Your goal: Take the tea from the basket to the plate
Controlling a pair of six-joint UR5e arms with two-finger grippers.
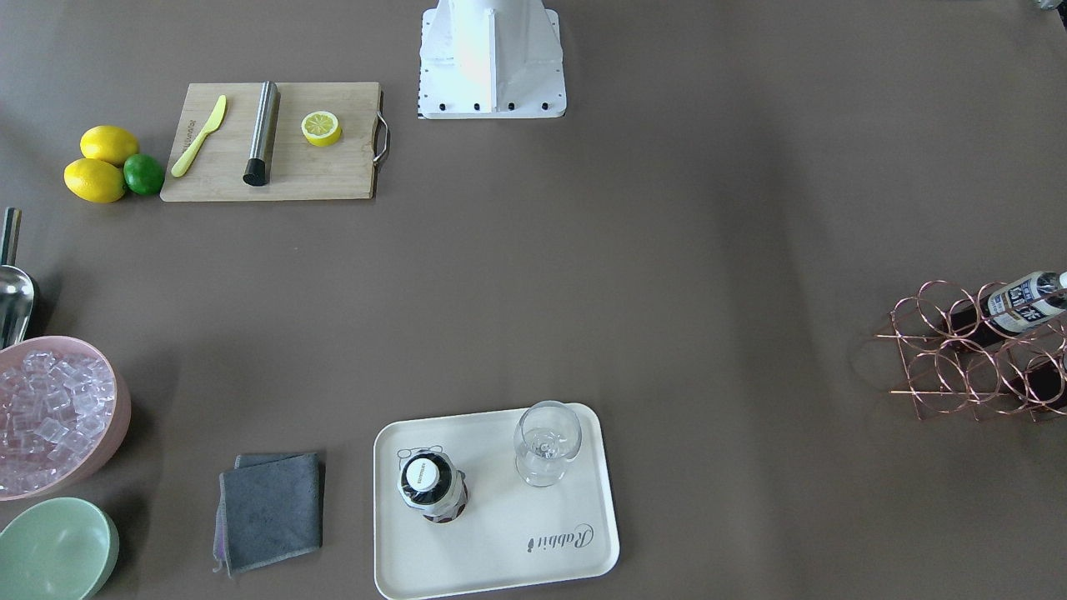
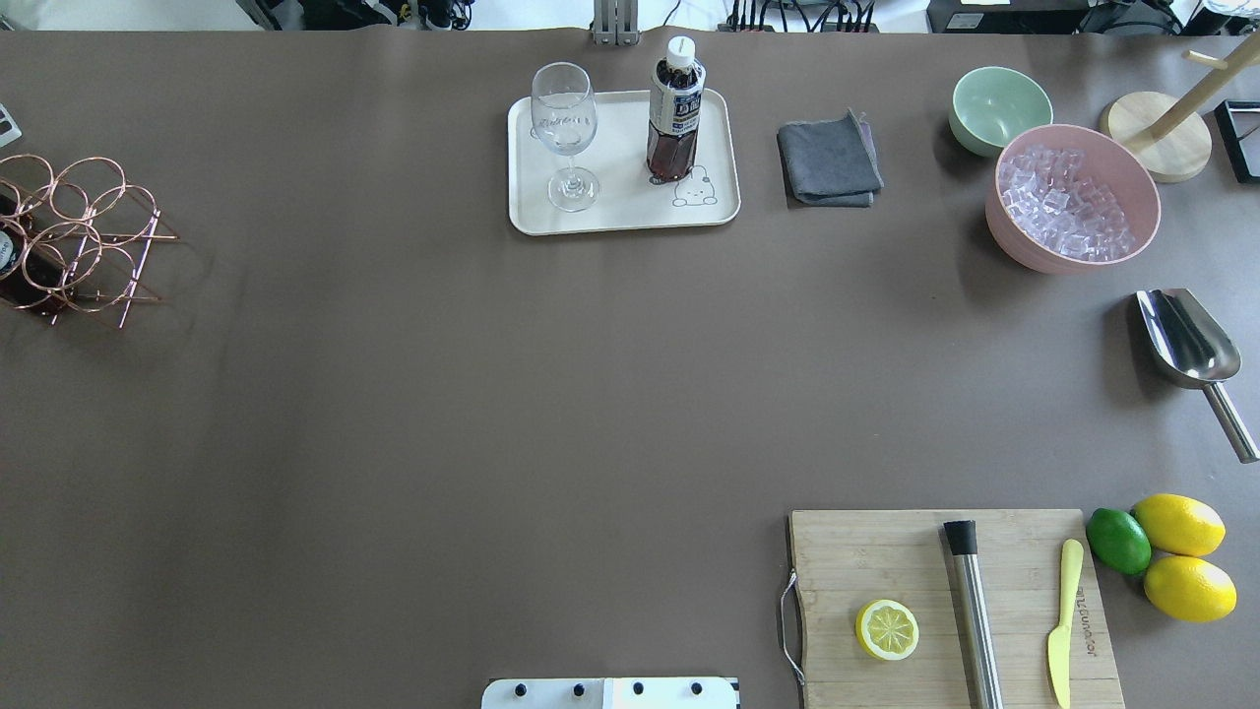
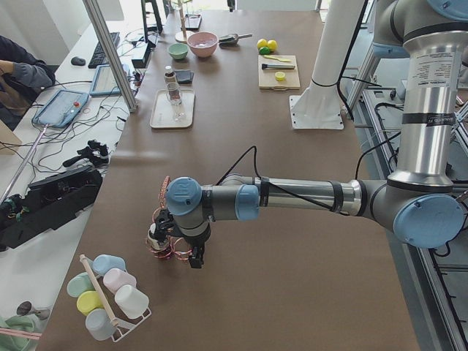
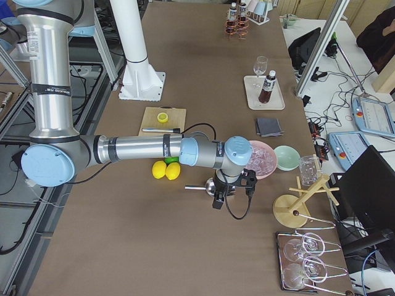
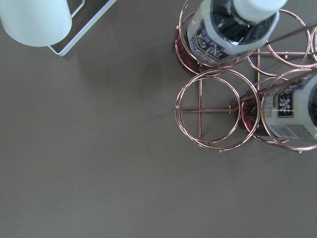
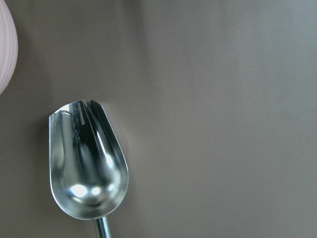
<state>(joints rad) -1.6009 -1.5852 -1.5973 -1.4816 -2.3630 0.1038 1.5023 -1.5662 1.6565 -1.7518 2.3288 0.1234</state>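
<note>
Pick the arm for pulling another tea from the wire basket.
Left arm: its wrist camera looks straight down on the basket and two teas; the right arm hangs over the scoop at the opposite end.

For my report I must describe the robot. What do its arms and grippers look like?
The left arm and the right arm are silver tubes with light blue round joint caps, black bands and a printed label on the upper segment. A black cable runs along each forearm. The left gripper and right gripper are black.
</note>
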